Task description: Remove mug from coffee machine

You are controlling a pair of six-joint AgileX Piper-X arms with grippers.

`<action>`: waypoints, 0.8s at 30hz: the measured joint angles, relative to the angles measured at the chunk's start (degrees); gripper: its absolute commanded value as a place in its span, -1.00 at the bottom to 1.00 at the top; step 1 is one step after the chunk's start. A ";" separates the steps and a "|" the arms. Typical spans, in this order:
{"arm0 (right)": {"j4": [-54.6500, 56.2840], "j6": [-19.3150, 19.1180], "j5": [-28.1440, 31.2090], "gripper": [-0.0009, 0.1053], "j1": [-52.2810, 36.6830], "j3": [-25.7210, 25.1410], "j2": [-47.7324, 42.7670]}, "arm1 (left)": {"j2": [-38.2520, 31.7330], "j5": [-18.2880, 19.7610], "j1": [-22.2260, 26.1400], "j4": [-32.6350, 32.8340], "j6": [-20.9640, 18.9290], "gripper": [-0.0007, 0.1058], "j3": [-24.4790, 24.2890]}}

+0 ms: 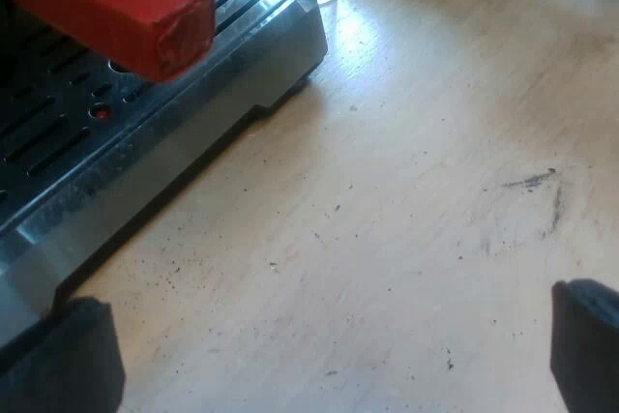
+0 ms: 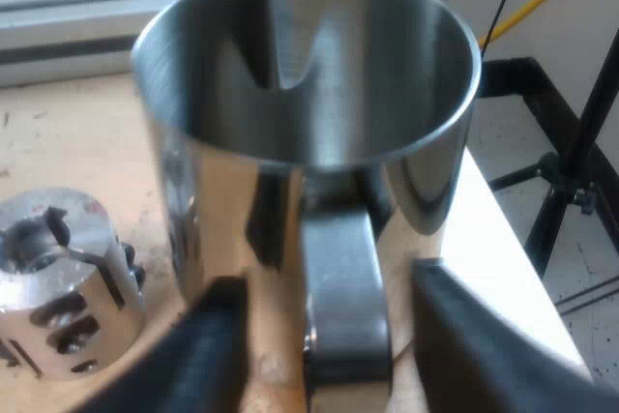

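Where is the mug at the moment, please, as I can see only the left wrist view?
Observer: The metal mug appears to stand on the wooden table, just ahead of the right gripper.
Operator: Thank you. Is the right gripper closed on it?
Observer: No, its fingers are open, one on either side of the mug's handle, with a gap at each.
Operator: Is anything close to the mug?
Observer: Yes, a slotted metal block sits on the table beside it.
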 measured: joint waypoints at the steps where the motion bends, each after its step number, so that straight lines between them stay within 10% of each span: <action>1: 0.37 0.53 0.00 0.17 0.00 0.00 0.00 | 0.00 0.00 0.00 0.00 0.00 0.73 0.00; 24: 40.19 0.89 -7.62 0.18 0.00 0.00 -30.88 | 0.00 -1.29 0.00 0.00 0.00 0.73 0.00</action>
